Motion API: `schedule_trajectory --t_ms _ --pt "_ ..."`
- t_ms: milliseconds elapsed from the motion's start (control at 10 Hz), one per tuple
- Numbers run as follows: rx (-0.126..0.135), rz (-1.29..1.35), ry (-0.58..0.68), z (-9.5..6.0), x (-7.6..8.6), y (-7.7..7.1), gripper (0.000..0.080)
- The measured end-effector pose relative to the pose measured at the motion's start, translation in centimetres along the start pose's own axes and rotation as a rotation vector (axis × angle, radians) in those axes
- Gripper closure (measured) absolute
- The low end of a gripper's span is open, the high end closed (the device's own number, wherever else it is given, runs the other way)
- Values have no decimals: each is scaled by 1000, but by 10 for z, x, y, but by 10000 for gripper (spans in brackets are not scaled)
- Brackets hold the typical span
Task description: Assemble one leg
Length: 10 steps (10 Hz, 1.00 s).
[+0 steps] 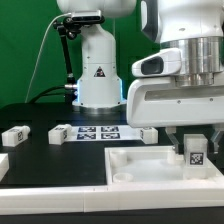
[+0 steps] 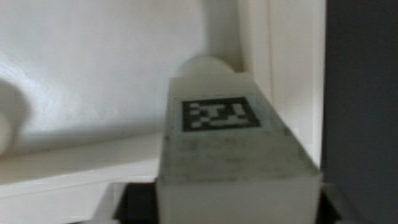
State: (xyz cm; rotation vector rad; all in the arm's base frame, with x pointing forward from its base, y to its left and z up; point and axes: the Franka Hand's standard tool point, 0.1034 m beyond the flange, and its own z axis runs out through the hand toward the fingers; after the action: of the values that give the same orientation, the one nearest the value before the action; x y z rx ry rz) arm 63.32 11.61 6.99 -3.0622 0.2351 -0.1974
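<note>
My gripper [image 1: 194,143] is closing on a leg [image 1: 193,153], a small white block with a black-and-white tag, which stands upright at the right corner of the large white tray-like panel [image 1: 140,168]. In the wrist view the leg [image 2: 224,135] fills the middle, its tag facing the camera, with the gripper [image 2: 231,198] closing around its near end. The panel's raised rim [image 2: 267,40] shows behind it. Whether the leg's tip touches the panel is hidden.
Three more legs lie on the black table: one at the exterior view's left [image 1: 17,134], one [image 1: 62,132] beside the marker board [image 1: 98,131], one [image 1: 146,133] behind the panel. The arm's white base [image 1: 97,75] stands at the back.
</note>
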Motion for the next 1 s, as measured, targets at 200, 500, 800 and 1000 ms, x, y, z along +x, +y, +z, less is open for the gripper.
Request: schedule_trajectory --t_ms 200,500,800,1000 --pt "4 48 -1 0 0 1 509" --pt "32 379 -10 0 1 8 509" --pt "24 709 -18 0 -2 9 506" --pt "19 996 -25 0 -6 10 506"
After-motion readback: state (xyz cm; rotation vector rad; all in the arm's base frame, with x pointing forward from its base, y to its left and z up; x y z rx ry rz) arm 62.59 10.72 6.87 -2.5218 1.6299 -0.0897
